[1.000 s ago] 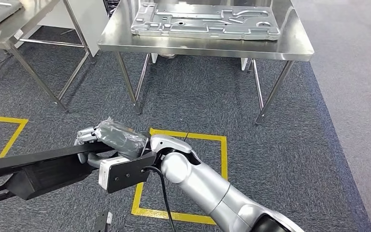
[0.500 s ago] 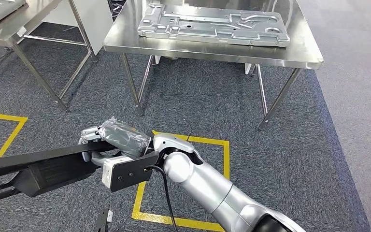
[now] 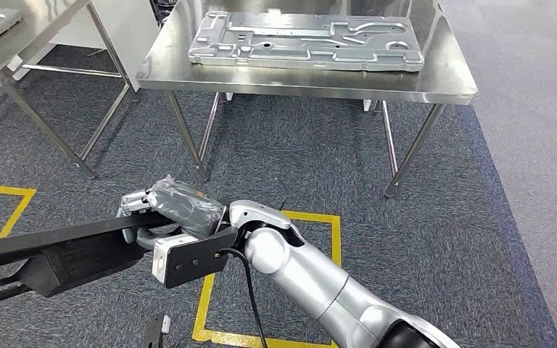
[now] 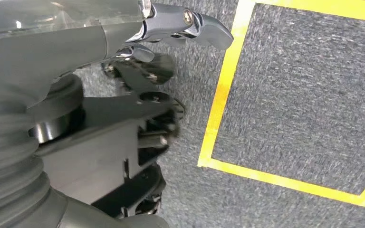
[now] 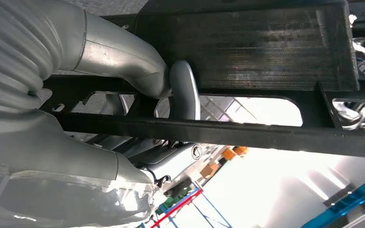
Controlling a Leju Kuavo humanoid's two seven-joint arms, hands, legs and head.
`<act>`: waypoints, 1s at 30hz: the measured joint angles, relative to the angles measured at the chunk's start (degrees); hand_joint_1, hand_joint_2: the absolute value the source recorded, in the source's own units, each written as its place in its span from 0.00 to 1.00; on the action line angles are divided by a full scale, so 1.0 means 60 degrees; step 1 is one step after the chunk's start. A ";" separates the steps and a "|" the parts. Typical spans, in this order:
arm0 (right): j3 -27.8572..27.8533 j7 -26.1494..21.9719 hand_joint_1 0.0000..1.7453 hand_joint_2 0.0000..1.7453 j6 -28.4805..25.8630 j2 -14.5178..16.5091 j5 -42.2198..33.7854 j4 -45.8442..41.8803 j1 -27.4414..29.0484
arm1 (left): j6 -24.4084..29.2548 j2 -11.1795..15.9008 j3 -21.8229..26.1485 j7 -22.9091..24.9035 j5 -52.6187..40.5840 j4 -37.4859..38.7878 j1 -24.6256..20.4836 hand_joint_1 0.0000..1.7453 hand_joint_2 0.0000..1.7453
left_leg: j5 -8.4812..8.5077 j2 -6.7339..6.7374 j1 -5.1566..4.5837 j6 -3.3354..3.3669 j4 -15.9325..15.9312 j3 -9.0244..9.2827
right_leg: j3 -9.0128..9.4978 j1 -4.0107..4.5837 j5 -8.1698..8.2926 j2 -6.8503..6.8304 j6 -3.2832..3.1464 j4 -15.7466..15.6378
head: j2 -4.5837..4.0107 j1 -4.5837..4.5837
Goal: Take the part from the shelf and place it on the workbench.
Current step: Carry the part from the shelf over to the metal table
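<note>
One hand, the right hand (image 3: 163, 210), reaches across the head view and grips a long black part (image 3: 65, 254) low above grey carpet (image 3: 297, 159) with yellow floor tape (image 3: 207, 290); a steel workbench (image 3: 435, 80) bearing a stamped metal panel (image 3: 304, 40) stands ahead. Left wrist view: the left hand (image 4: 138, 28) hangs over the carpet, fingers apart, holding nothing. Right wrist view: grey fingers (image 5: 183, 90) wrap the part's black bar.

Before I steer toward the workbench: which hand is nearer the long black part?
Right. The right hand grips the black part itself. The left hand hangs over the carpet beside a yellow floor marking, holding nothing.
</note>
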 joint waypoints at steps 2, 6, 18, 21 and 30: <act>0.0000 0.0000 1.00 1.00 0.0000 0.0000 0.0001 0.0000 0.0002 | 0.0001 0.0000 0.0000 0.0000 -0.0002 0.0000 0.0002 0.00 1.00 | 0.0024 0.0000 0.0000 -0.0001 -0.0022 -0.0003 | 0.0010 0.0002 -0.0006 0.0003 0.0000 0.0000 | 0.0000 0.0000; 0.0003 -0.0003 1.00 1.00 -0.0005 -0.0005 0.0038 0.0009 0.0006 | 0.0035 0.0001 0.0005 0.0052 -0.0012 0.0000 -0.0005 0.00 1.00 | 0.1579 -0.0001 -0.0071 0.0182 -0.2208 0.0560 | 0.0357 0.0025 -0.0335 0.0051 0.0150 0.0049 | 0.0001 -0.0014; 0.0007 -0.0011 1.00 1.00 -0.0015 -0.0050 0.0090 0.0015 0.0026 | 0.0062 -0.0029 0.0073 0.0171 -0.0042 0.0000 -0.0047 0.00 1.00 | 0.1434 -0.0051 -0.0025 0.0412 -0.2854 0.1186 | -0.0780 -0.0183 -0.0088 -0.0032 0.0580 0.1192 | -0.0001 0.0074; 0.0007 -0.0004 1.00 1.00 -0.0020 -0.0052 0.0104 0.0015 0.0018 | 0.0063 -0.0043 0.0084 0.0180 -0.0058 0.0000 -0.0063 0.00 1.00 | 0.1331 -0.0061 -0.0053 0.0252 -0.2851 0.1231 | -0.0410 -0.0107 0.0227 -0.0026 0.0453 0.0201 | -0.0001 0.0064; 0.0007 0.0024 1.00 1.00 -0.0025 -0.0022 0.0169 0.0015 0.0036 | 0.0068 -0.0053 0.0117 0.0198 -0.0072 0.0000 -0.0052 0.00 1.00 | 0.0219 -0.0028 -0.0005 -0.0024 -0.0098 -0.0139 | -0.0119 -0.0052 0.0099 -0.0002 0.0058 0.0029 | 0.0000 0.0012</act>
